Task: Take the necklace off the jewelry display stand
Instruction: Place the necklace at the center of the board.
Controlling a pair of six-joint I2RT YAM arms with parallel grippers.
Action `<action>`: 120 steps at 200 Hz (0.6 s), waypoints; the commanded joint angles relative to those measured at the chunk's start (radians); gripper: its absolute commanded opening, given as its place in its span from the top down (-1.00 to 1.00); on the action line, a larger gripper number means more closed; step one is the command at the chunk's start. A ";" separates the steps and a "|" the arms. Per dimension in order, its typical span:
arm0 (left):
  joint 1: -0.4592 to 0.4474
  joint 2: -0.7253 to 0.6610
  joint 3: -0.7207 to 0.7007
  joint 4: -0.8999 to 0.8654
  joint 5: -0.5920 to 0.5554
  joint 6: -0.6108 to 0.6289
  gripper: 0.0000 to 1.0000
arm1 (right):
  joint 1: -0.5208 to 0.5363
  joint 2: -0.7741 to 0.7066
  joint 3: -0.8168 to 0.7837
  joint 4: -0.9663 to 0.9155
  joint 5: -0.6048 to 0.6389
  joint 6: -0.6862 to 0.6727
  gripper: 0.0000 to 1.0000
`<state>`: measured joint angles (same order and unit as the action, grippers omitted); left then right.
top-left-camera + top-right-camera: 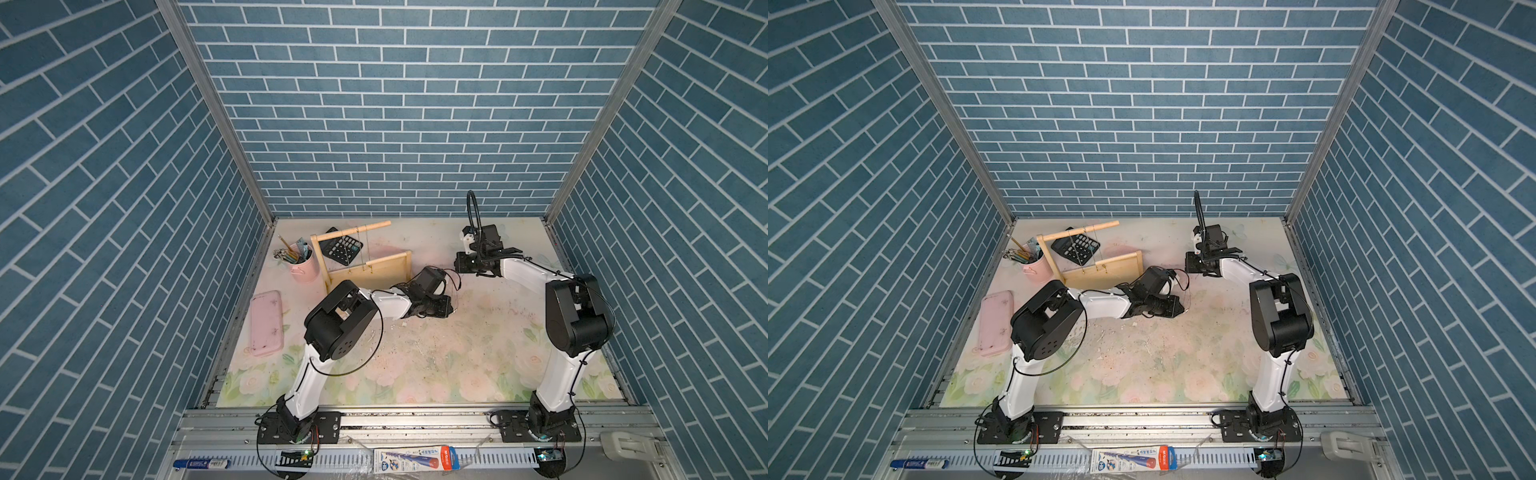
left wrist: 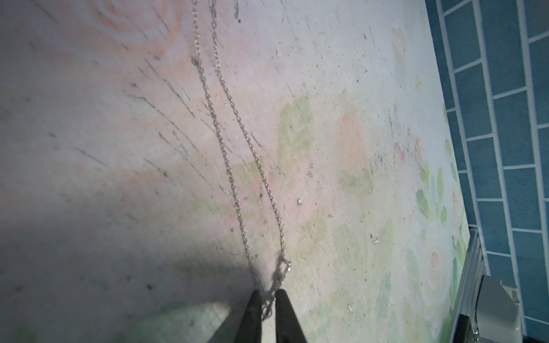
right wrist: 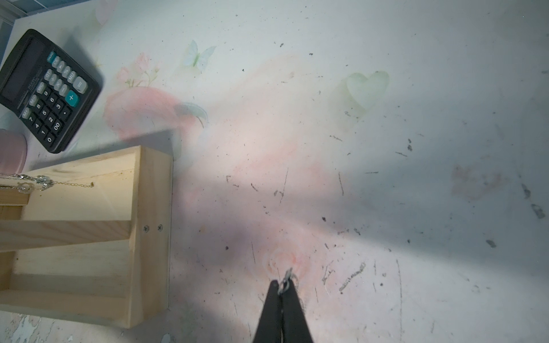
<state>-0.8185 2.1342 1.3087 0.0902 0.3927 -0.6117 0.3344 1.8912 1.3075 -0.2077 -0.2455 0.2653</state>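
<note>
Bare worktop (image 1: 457,353) open from centre toward 6 o'clock, jewelry display stand (image 1: 374,272), calculator (image 1: 343,249) and pink cup (image 1: 305,270) crowding 11 o'clock, pink case (image 1: 267,324) at 9 o'clock

The necklace (image 2: 230,178), a fine silver chain, is off the stand and runs as two nearly straight strands over the floral mat (image 2: 326,148). The pale-wood jewelry display stand (image 1: 374,270) stands upright, with other chains (image 1: 366,249) hanging from its upper dowel.

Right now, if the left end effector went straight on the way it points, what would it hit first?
The necklace: its chain lies in the gap at the left end effector tips and runs ahead along the table mat. Past it, likely the mat itself; depth is unclear.
</note>
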 commanded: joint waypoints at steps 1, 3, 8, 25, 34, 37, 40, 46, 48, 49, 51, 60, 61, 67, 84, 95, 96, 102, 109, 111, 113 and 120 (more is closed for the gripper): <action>0.002 0.035 0.019 -0.050 -0.015 0.017 0.67 | -0.005 0.005 -0.008 0.003 -0.014 -0.001 1.00; 0.002 0.035 0.018 -0.050 -0.015 0.017 0.67 | -0.004 0.005 -0.008 0.003 -0.014 -0.001 1.00; 0.002 0.035 0.020 -0.052 -0.016 0.018 0.66 | -0.004 0.005 -0.008 0.001 -0.014 -0.001 1.00; 0.004 0.033 0.024 -0.055 -0.018 0.019 0.64 | -0.004 0.005 -0.007 0.003 -0.014 -0.001 1.00; 0.004 0.032 0.025 -0.056 -0.017 0.020 0.61 | -0.004 0.007 -0.007 0.001 -0.015 -0.001 1.00; 0.004 0.032 0.026 -0.056 -0.017 0.020 0.61 | -0.004 0.006 -0.007 0.001 -0.015 -0.001 1.00; 0.005 0.032 0.026 -0.057 -0.017 0.021 0.61 | -0.004 0.006 -0.006 0.001 -0.015 -0.001 1.00; 0.005 0.032 0.028 -0.058 -0.017 0.021 0.61 | -0.004 0.006 -0.005 0.001 -0.015 -0.001 1.00; 0.005 0.032 0.028 -0.058 -0.017 0.021 0.61 | -0.004 0.006 -0.005 0.002 -0.015 -0.001 1.00; 0.005 0.032 0.029 -0.059 -0.017 0.020 0.61 | -0.004 0.006 -0.006 0.001 -0.015 -0.001 1.00; 0.006 0.032 0.030 -0.059 -0.018 0.021 0.60 | -0.003 0.006 -0.005 0.001 -0.015 -0.001 1.00; 0.006 0.033 0.032 -0.060 -0.018 0.022 0.60 | -0.004 0.008 -0.006 0.001 -0.015 -0.001 1.00; 0.007 0.033 0.032 -0.061 -0.018 0.022 0.60 | -0.004 0.008 -0.005 0.001 -0.015 -0.001 1.00; 0.007 0.033 0.035 -0.061 -0.017 0.021 0.60 | -0.004 0.008 -0.004 0.001 -0.015 -0.001 1.00; 0.009 0.035 0.040 -0.065 -0.017 0.025 0.59 | -0.003 0.009 -0.002 0.000 -0.015 -0.001 1.00; 0.009 0.035 0.043 -0.067 -0.017 0.026 0.57 | -0.004 0.011 -0.001 -0.001 -0.015 -0.001 1.00; 0.009 0.034 0.043 -0.067 -0.017 0.027 0.56 | -0.004 0.011 -0.001 -0.001 -0.015 -0.001 1.00; 0.010 0.035 0.045 -0.071 -0.018 0.028 0.54 | -0.004 0.012 -0.001 -0.001 -0.015 -0.001 1.00; 0.011 0.033 0.049 -0.075 -0.019 0.030 0.52 | -0.005 0.013 0.001 -0.001 -0.015 -0.001 1.00; 0.012 0.033 0.050 -0.075 -0.020 0.030 0.51 | -0.004 0.014 0.002 -0.001 -0.015 -0.002 1.00; 0.012 0.033 0.049 -0.077 -0.020 0.033 0.52 | -0.006 0.014 0.002 -0.001 -0.015 -0.002 1.00; 0.012 0.032 0.052 -0.079 -0.019 0.033 0.51 | -0.004 0.016 0.004 -0.001 -0.016 -0.001 1.00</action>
<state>-0.8127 2.1395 1.3392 0.0601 0.3859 -0.6025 0.3344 1.8912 1.3075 -0.2077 -0.2493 0.2653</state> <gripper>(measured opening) 0.241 0.044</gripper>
